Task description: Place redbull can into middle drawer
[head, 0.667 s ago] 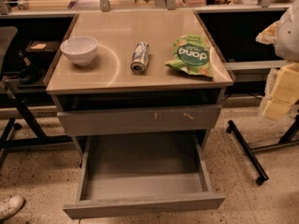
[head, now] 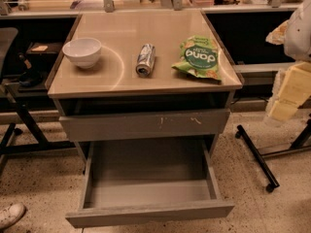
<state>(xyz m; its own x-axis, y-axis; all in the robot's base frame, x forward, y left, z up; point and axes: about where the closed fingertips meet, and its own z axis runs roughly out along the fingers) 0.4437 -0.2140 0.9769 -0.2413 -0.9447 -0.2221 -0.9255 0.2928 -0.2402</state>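
The redbull can [head: 146, 59] lies on its side in the middle of the beige tabletop [head: 121, 81], its end toward me. The middle drawer [head: 150, 212] is pulled out wide at the bottom of the cabinet, its grey floor bare. My gripper [head: 285, 93] shows as pale cream parts at the right edge, off to the right of the cabinet and above tabletop height, far from the can and holding nothing that I can see.
A white bowl [head: 82, 51] stands left of the can and a green snack bag [head: 198, 57] lies right of it. A drawer front with orange scratches [head: 146, 125] sits above the open drawer. A black wheeled stand leg [head: 256, 157] is on the floor at right, and a shoe [head: 9, 215] at bottom left.
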